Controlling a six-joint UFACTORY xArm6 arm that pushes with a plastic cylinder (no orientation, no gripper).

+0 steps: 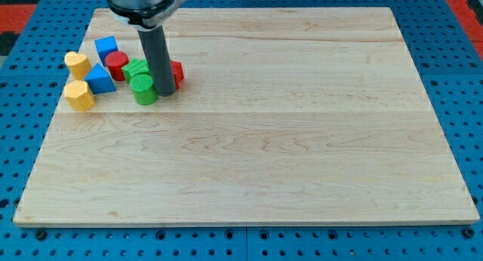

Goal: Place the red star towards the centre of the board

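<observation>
Camera view has our tip (166,93) planted at the counter's (302,140) upper left, no claw on this rod, the red star (177,72) peeking out just right, green cylinder (143,89) left.

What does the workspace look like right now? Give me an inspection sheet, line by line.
Surface: light wooden board, most of it bare, all blocks gathered near the view's top left.
Job's things: red star, mostly hidden behind the rod, far from the board's centre.
Clutter: green cylinder, green block, red cylinder, blue cube, blue triangle, two yellow blocks.
Gripper: none fitted; my tip sits between the green cylinder and the red star, close against both.
Cables: nothing seen.
Surroundings: blue perforated table; red patches at the view's top corners.
</observation>
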